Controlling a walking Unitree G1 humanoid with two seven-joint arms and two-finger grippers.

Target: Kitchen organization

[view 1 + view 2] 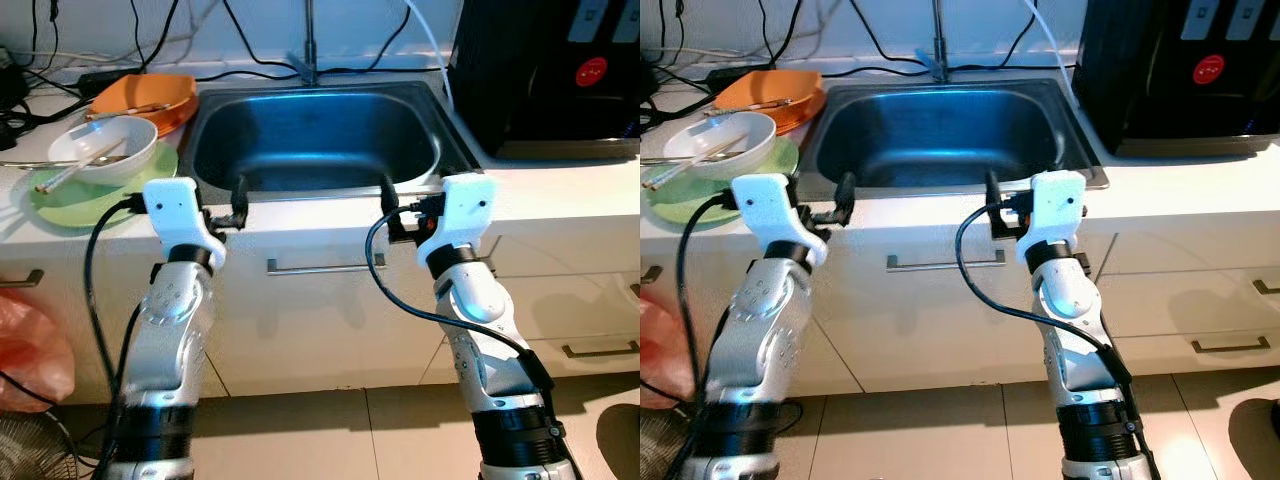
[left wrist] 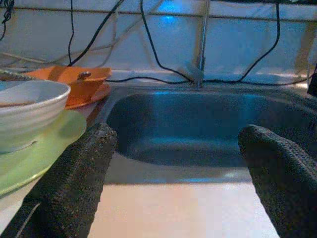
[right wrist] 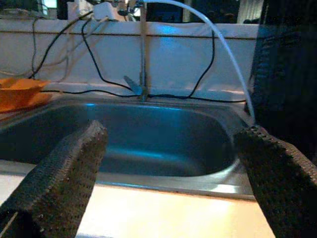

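Note:
A steel sink (image 1: 310,140) is set into the white counter straight ahead, with nothing in its basin. To its left a white bowl (image 1: 110,145) holding chopsticks (image 1: 75,168) sits on a green plate (image 1: 60,205), and an orange dish (image 1: 150,98) lies behind them. My left gripper (image 1: 238,203) hovers open at the sink's front left corner, holding nothing. My right gripper (image 1: 390,210) is open at the front right corner, also holding nothing. In the left wrist view the bowl (image 2: 25,114) shows beside one finger (image 2: 89,163).
A faucet (image 1: 308,40) rises behind the sink, with cables along the wall. A black appliance (image 1: 550,70) stands on the counter at the right. Drawer handles (image 1: 320,267) line the cabinet front below. An orange-red bag (image 1: 30,345) hangs at the lower left.

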